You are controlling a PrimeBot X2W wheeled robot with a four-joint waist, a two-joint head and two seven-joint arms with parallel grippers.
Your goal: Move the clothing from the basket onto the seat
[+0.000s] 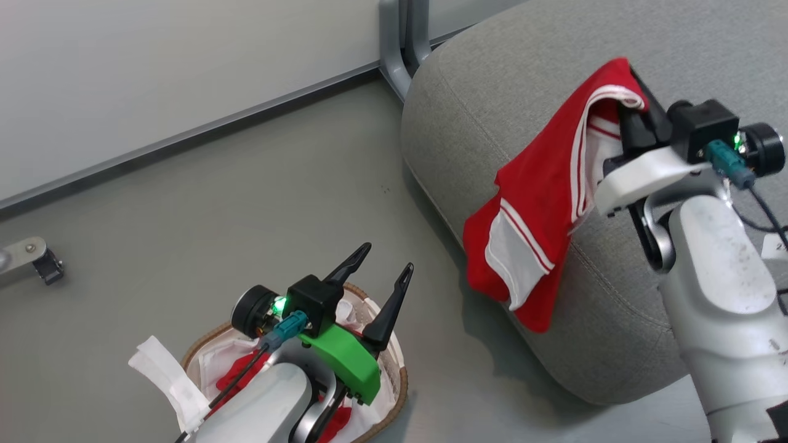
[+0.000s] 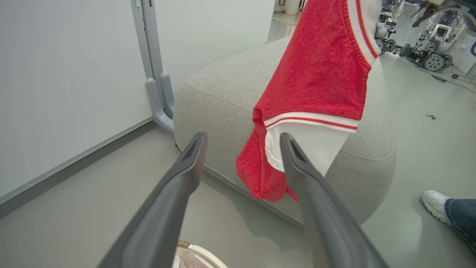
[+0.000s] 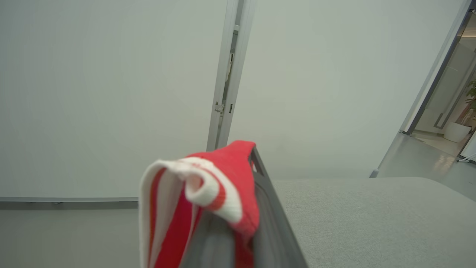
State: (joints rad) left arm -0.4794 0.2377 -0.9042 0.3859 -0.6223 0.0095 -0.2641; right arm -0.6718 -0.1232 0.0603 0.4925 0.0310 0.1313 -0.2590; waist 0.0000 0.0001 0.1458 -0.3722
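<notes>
My right gripper (image 1: 628, 83) is shut on the red clothing (image 1: 542, 203), which hangs from its fingers over the grey seat (image 1: 492, 74) with its lower end dangling past the seat's front edge. In the right wrist view the clothing (image 3: 208, 186) is bunched over the fingertips above the seat (image 3: 372, 216). My left gripper (image 1: 385, 261) stands open and empty above the basket (image 1: 403, 378), which holds more red fabric (image 1: 240, 372) on a white liner. The left wrist view looks between open fingers (image 2: 186, 167) at the hanging clothing (image 2: 316, 78) and seat (image 2: 215, 96).
A pale wall with a grey post (image 1: 400, 43) stands behind the seat. A metal caster foot (image 1: 37, 258) sits on the floor at the left. A person's white shoe (image 2: 437, 204) is on the floor beside the seat; other robots (image 2: 427, 56) stand far off.
</notes>
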